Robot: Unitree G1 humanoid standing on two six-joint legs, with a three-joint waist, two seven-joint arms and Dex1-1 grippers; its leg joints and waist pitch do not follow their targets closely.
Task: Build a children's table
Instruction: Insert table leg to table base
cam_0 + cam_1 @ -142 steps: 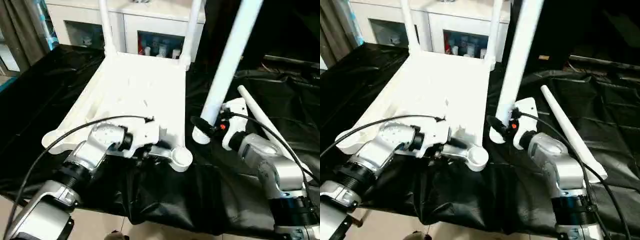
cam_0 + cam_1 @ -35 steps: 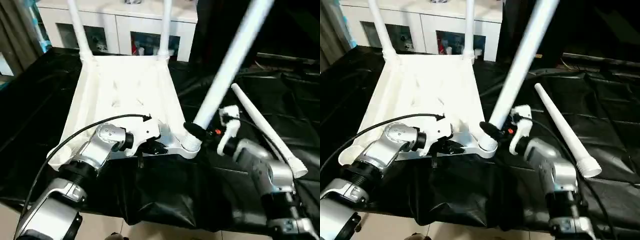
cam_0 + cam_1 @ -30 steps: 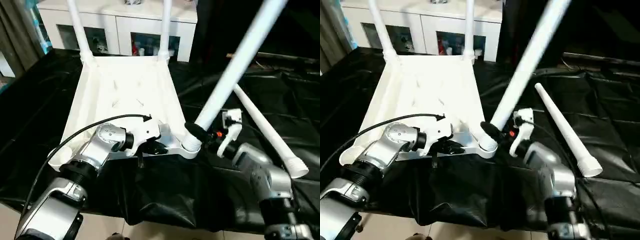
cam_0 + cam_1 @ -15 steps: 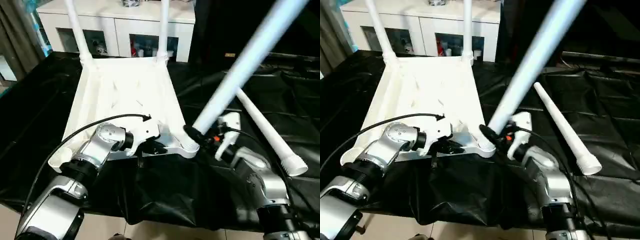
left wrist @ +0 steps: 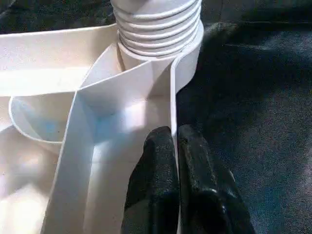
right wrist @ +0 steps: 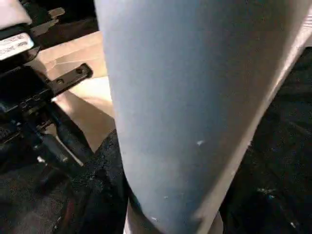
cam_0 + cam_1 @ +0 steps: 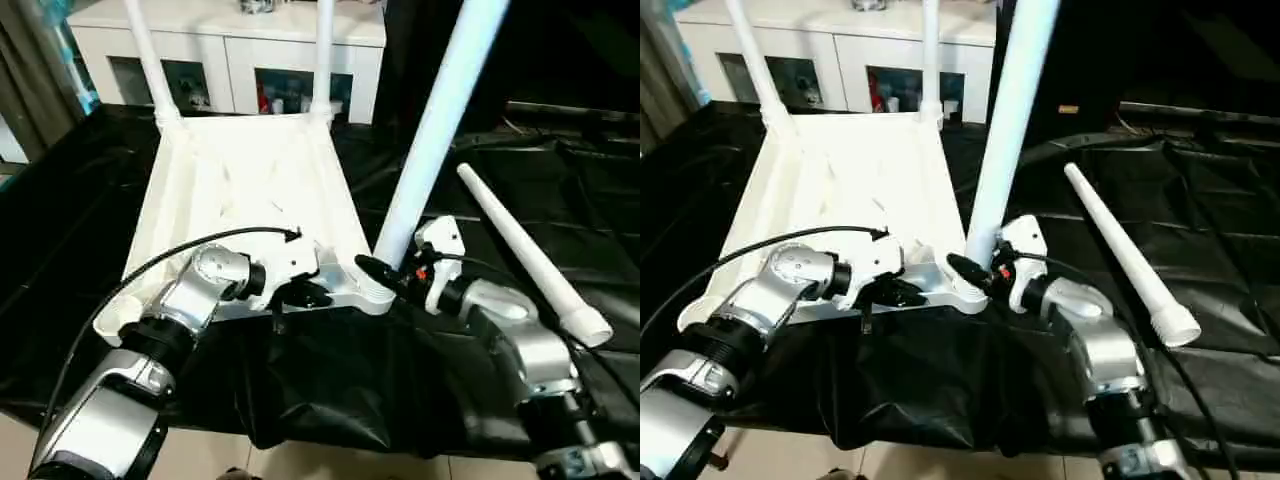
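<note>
The children's table lies upside down on the black tabletop. Two legs stand in its far corners. A third leg stands in the near right corner socket, its long axis almost upright and leaning a little to the right. The right tool is clamped on this leg low down, just above the socket. The left tool, its fingers together, pinches the rim beside that socket. A fourth leg lies further right.
</note>
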